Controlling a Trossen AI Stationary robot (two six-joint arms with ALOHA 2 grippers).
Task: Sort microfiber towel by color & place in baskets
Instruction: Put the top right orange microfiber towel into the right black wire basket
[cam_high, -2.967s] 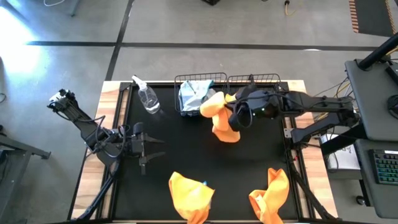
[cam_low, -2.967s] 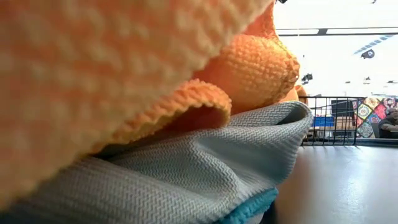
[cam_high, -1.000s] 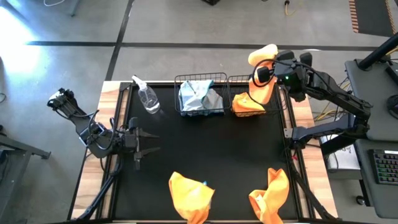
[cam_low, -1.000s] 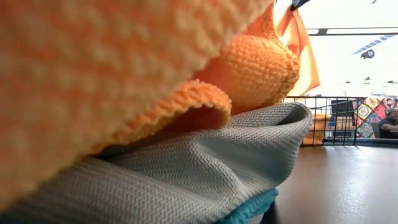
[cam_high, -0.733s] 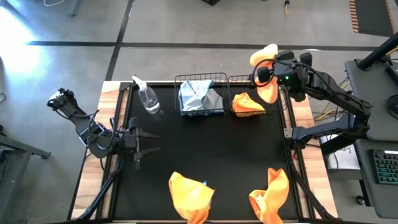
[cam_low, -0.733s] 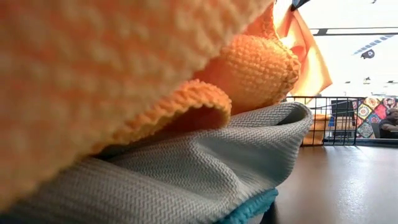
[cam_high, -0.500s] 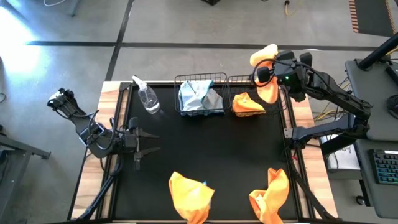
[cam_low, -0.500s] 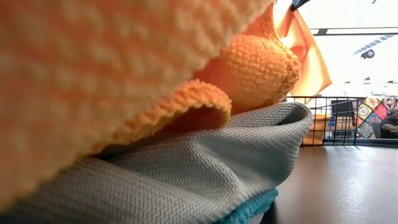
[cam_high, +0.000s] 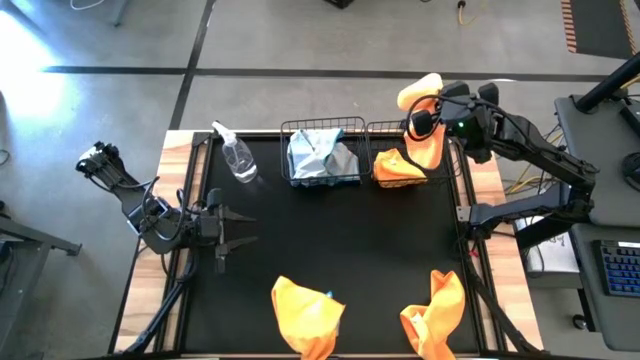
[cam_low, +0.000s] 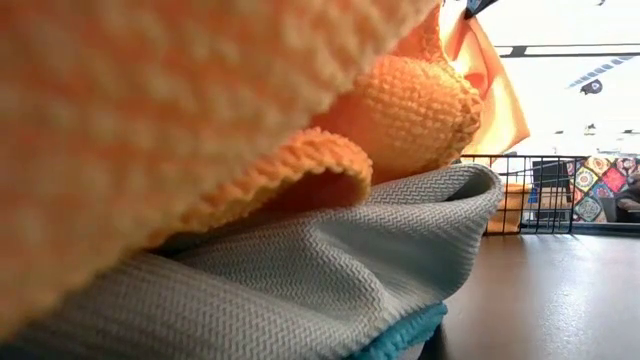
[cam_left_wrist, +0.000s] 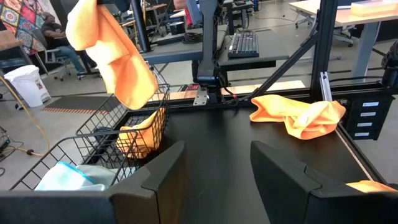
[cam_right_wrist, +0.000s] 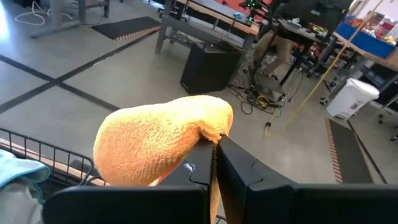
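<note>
My right gripper (cam_high: 428, 112) (cam_right_wrist: 214, 149) is raised over the right-hand black wire basket (cam_high: 405, 135) at the table's far edge, shut on an orange towel (cam_high: 424, 145) (cam_left_wrist: 112, 56) (cam_low: 492, 90). Another orange towel (cam_high: 393, 168) (cam_left_wrist: 140, 140) lies in that basket. The left-hand basket (cam_high: 322, 128) holds pale blue-grey towels (cam_high: 318, 152) (cam_left_wrist: 65, 177). Two more orange towels (cam_high: 308, 312) (cam_high: 438, 312) lie at the near edge; one covers a blue-grey towel (cam_low: 330, 290) before the low camera. My left gripper (cam_high: 226, 238) (cam_left_wrist: 217, 165) waits open near the left edge. My right gripper pinches the orange towel between its two shut fingers at a bunched fold (cam_right_wrist: 208, 134) near the cloth's upper end. A rounded hump of cloth (cam_right_wrist: 155, 149) bulges over the fingers. The rest hangs slack below, lifted clear, its lower end (cam_left_wrist: 134, 96) just above the right-hand basket.
A clear plastic spray bottle (cam_high: 237, 158) lies at the far left of the black mat (cam_high: 330, 235), whose middle is bare. Wooden table strips (cam_high: 175, 150) border the mat. A seated person (cam_left_wrist: 53, 37) shows in the room beyond.
Over three seconds my right gripper lifted the orange towel off the mat in front of the baskets and carried it up toward the far right, over the right-hand basket. During the last second it has nearly held still while the hanging cloth swayed slightly.
</note>
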